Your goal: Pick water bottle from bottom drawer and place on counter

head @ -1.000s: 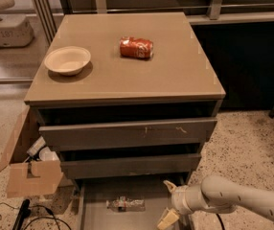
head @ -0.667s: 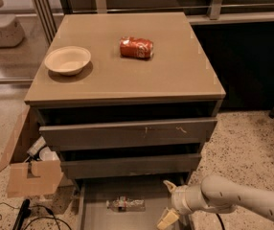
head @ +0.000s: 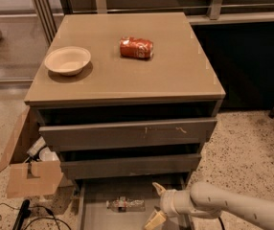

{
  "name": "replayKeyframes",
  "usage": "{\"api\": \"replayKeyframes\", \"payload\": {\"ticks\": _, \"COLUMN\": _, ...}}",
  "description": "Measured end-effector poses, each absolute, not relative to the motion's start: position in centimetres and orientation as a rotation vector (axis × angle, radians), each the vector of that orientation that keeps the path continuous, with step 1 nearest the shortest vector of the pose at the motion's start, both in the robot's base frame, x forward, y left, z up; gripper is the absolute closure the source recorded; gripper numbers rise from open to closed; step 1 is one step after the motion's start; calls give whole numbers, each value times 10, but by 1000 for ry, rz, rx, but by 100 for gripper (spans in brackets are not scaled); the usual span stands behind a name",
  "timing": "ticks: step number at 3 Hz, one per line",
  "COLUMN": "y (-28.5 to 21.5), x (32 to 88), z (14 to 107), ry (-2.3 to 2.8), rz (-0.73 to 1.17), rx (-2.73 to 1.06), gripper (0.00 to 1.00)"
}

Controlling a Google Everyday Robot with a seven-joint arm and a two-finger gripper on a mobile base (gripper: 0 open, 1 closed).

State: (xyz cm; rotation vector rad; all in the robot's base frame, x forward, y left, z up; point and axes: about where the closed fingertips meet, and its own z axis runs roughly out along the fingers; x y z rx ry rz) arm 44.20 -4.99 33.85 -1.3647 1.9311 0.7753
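The bottom drawer (head: 102, 219) stands pulled out below the cabinet, but the lower edge of the view cuts off its front, so only the rear part of its flat floor shows. The two drawers above it sit slightly ajar, and the dark gaps over them hide their insides. My arm (head: 233, 207) enters from the lower right, and most of it is out of view.

The water bottle (head: 125, 204) lies on its side on the drawer floor, near the back. Its clear body is hard to make out against the grey, and only the dark label band shows plainly.

My gripper (head: 155, 204) hangs low over the right part of the drawer, just to the right of the bottle. Its two fingers (head: 160, 190) are spread wide, one angled up toward the cabinet and the other slanting down toward the frame's edge. Nothing sits between them, and neither touches the bottle.

On the counter (head: 175, 75) a pale bowl (head: 67, 60) stands near the left edge, and a red soda can (head: 136, 48) lies on its side near the middle, well apart from the bowl.

An open cardboard box (head: 29, 174) leans against the cabinet's left side, its contents mostly hidden, with dark cables (head: 12, 215) on the floor beneath.
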Motion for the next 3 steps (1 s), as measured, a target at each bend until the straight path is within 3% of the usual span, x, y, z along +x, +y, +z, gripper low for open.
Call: {"api": "replayKeyframes", "payload": {"ticks": 3, "y": -2, "x": 463, "z": 259, "ry": 1899, "rz": 759, "rx": -1308, "gripper": 0}}
